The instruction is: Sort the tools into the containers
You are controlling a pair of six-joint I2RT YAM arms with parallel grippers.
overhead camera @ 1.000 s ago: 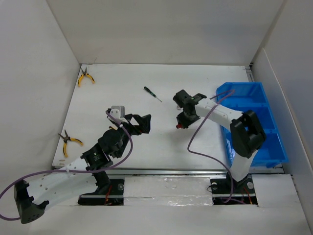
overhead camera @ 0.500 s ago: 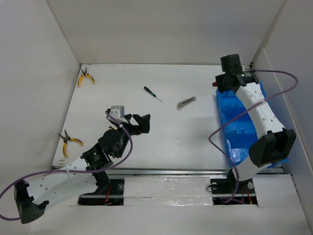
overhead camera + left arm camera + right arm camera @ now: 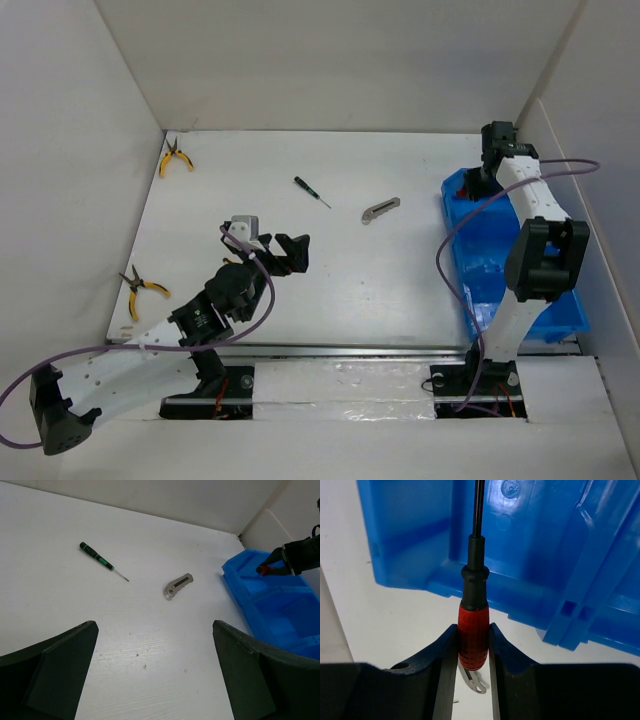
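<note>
**Tech:** Where's the red screwdriver?

**Me:** Pinched in my right gripper (image 3: pixel 472 639). Both jaws are pressed against the red grip of the screwdriver (image 3: pixel 474 587), and its shaft points away from me over the end compartment of the blue bin (image 3: pixel 405 535). It hangs in the air and touches nothing.

**Tech:** So just let go?

**Me:** I could now. The handle is already over the blue bin, inside its wall, along with the shaft. If I let go here, I'd expect the heavy end to drop first. It should land in the bin.

**Tech:** Anything else?

**Me:** If I push forward while too low, the tip could jam against the inner wall and shove the whole bin, or twist the handle in my grip. A round handle held between two flat jaws may also swivel.

**Tech:** And your other side?

**Me:** My left gripper (image 3: pixel 293 252) has its jaws spread wide with nothing between them. It sits above mid-table, well away from the bin, so there's no clash there. The grey knife (image 3: pixel 179 584), the dark screwdriver (image 3: pixel 97 555) and both pliers, one far left (image 3: pixel 175 157) and one near left (image 3: pixel 143 288), lie unsorted on the table.
</note>
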